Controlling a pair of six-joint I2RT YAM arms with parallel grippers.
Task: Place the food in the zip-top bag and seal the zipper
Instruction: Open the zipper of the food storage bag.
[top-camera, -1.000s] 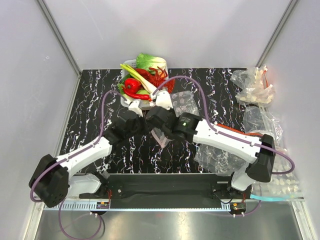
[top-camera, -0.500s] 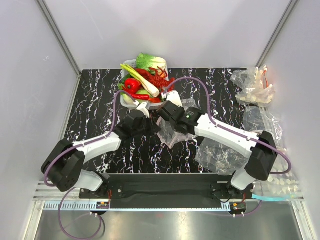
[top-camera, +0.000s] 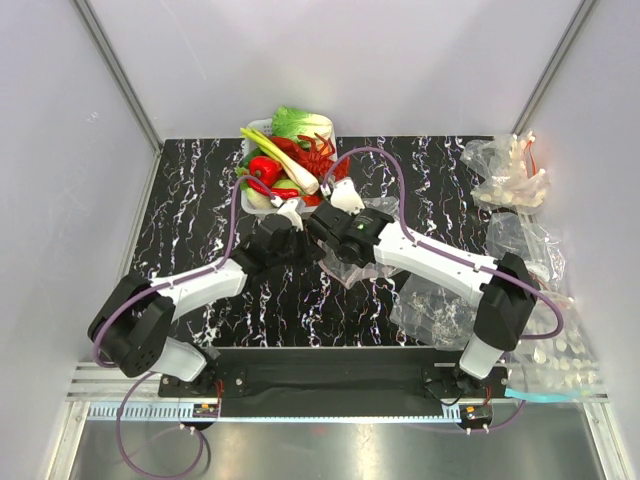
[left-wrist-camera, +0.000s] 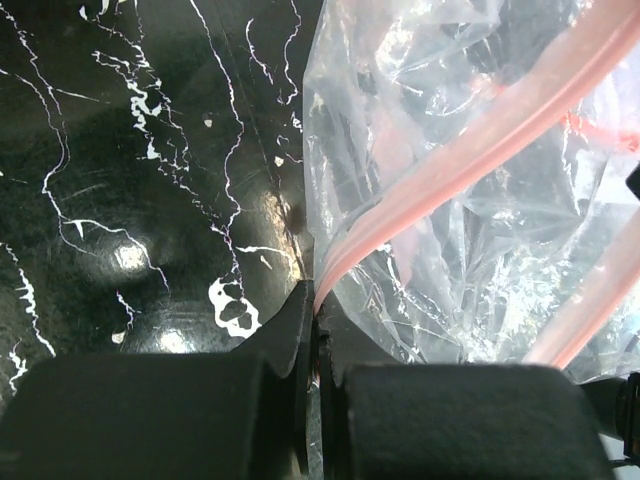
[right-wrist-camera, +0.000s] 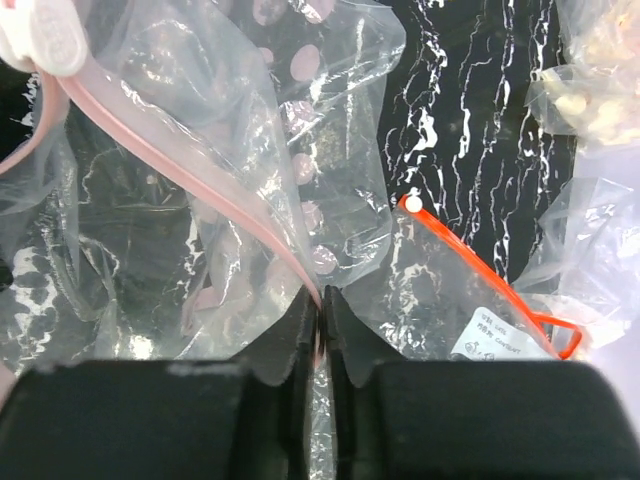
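1. Pinching the zipper (left-wrist-camera: 450, 165), the left gripper (left-wrist-camera: 315, 322) has its jaws pressed almost together on the end of the pink-red strip, at 1 corner of the bag's mouth.
2. The right gripper (right-wrist-camera: 322, 305) is closed to a sliver on the same pink strip at a second spot. From its fingers the strip runs up and to the left through the crumpled plastic.
3. The zip-top bag (top-camera: 352, 268) is crumpled at mid-table, between and just below the 2 grippers. Its pale dots show clearly in the right wrist view. In the left wrist view 2 runs of pink strip lie apart, so the mouth is not closed there. Whether the bag rests on the surface or is lifted off it cannot be told.
4. The food (top-camera: 290, 165) is heaped in a white container (top-camera: 250, 197) at the far edge, just beyond both grippers. Identified in the heap:
   - red pepper (top-camera: 263, 170)
   - leek (top-camera: 283, 157)
   - cabbage (top-camera: 300, 122)
   - lobster (top-camera: 322, 155)
5. The black marbled table (top-camera: 190, 220) carries the work.
6. Several plain clear bags (top-camera: 505, 175) lie along the right side, well apart from the heap. 1 of them, near the right arm, has an orange-red strip (right-wrist-camera: 470, 275).
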